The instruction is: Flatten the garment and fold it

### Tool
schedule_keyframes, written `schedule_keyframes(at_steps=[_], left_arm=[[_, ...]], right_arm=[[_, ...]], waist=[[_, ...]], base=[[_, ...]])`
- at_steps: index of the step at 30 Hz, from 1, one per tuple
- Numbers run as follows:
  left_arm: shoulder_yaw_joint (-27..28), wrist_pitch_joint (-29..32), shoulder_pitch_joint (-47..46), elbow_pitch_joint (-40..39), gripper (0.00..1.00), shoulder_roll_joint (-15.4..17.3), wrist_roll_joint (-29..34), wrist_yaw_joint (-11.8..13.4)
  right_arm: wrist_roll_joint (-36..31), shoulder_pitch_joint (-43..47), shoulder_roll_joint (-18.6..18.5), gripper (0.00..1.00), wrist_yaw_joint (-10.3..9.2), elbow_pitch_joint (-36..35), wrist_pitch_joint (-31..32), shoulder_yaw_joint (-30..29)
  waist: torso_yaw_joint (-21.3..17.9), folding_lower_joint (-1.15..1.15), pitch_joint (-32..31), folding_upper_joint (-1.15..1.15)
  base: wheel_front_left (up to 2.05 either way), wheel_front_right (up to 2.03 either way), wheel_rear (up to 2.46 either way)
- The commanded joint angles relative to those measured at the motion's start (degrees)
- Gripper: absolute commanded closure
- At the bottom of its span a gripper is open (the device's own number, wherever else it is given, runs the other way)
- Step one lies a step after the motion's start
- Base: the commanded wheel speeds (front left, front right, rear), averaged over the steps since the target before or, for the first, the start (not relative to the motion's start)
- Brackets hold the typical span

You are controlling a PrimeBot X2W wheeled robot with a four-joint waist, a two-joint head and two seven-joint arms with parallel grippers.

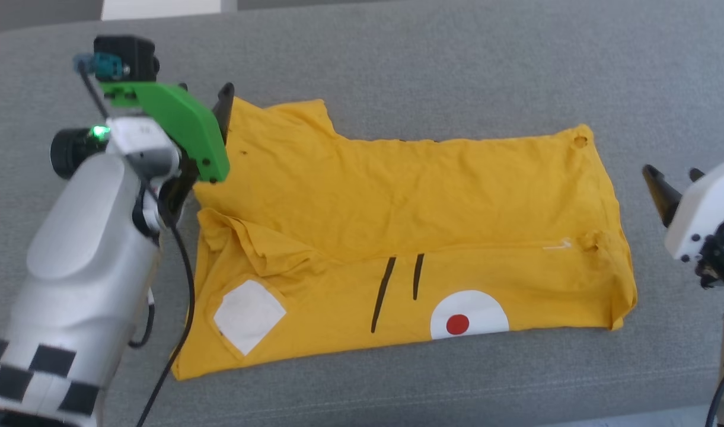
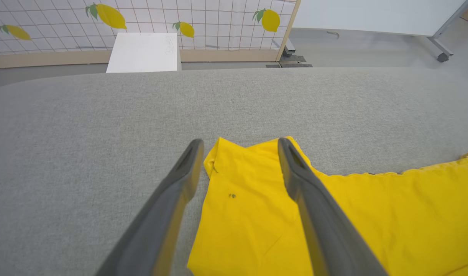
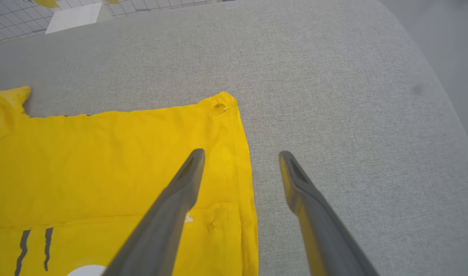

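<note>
Okay, both pincers are standing wide open, gripping nothing: the left gripper (image 2: 240, 142) is hovering over the far-left sleeve, and the right gripper (image 3: 241, 152) is just right of the hem edge, over bare cushion. The shirt (image 1: 397, 237) is lying half-folded on the grey cushion (image 1: 456, 71), between the two. Likely risk: a fingertip snagging cloth on lifting and dragging the fold open, or the bunched near-left sleeve trapping wrinkles. The long axis is running left-right, hem pointing to the robot's right, sleeves left.

Both arms reach forward, the left end effector (image 2: 239, 145) and right end effector (image 3: 241, 155) each with fingers spread wide, empty.
</note>
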Motion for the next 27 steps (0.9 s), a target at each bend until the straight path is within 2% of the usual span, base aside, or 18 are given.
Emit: schedule_keyframes(at_steps=[1,7,11,19,20,21,22,27], left_arm=[[-0.32,1.17,-2.84,2.63,0.00,-0.48,0.76,-0.23],[-2.13,8.96,-11.00,12.41,0.00,-0.32,2.33,1.50],[-2.91,13.26,-14.02,15.71,0.00,0.37,2.69,1.94],[-5.26,24.83,-14.12,19.71,0.00,0.94,2.10,3.27],[-5.32,25.24,-13.77,19.53,0.37,1.07,2.03,3.54],[-5.21,25.11,-13.47,19.13,0.84,1.11,1.84,3.59],[-4.71,24.32,-13.09,18.51,1.00,1.09,1.40,3.63],[-1.75,20.33,-12.23,15.44,1.00,0.66,-1.73,2.05]], right_arm=[[-0.01,-0.94,0.71,0.00,-0.08,-0.43,-0.30,0.88],[-0.19,-1.14,2.04,0.00,-0.08,-1.57,-0.50,2.64],[-0.36,-0.49,2.71,0.00,-0.08,-2.10,-0.79,2.62],[-1.21,-0.08,3.49,0.00,-0.08,-2.55,-1.24,2.17],[-1.31,-0.10,3.54,0.00,-0.08,-2.72,-1.19,2.14],[-1.39,-0.17,3.58,0.00,-0.08,-2.84,-1.13,2.12],[-1.48,-0.29,3.62,0.00,-0.08,-2.99,-1.09,2.11],[-2.04,-1.15,3.09,0.00,-0.08,-3.60,-0.48,2.16]], waist=[[-2.98,0.00,3.87,0.00],[-5.57,0.00,8.10,0.00],[-6.56,0.00,9.90,0.00],[-7.17,0.00,11.60,0.00],[-7.13,0.00,11.72,0.00],[-7.07,0.00,11.82,0.00],[-6.97,0.00,11.92,0.00],[-5.67,0.00,12.24,0.00]], base=[[0.00,0.00,0.00],[0.00,0.00,0.00],[0.00,0.00,0.00],[0.00,0.00,0.00],[0.00,0.00,0.00],[0.00,0.00,0.00],[0.00,0.00,0.00],[0.00,0.00,0.00]])
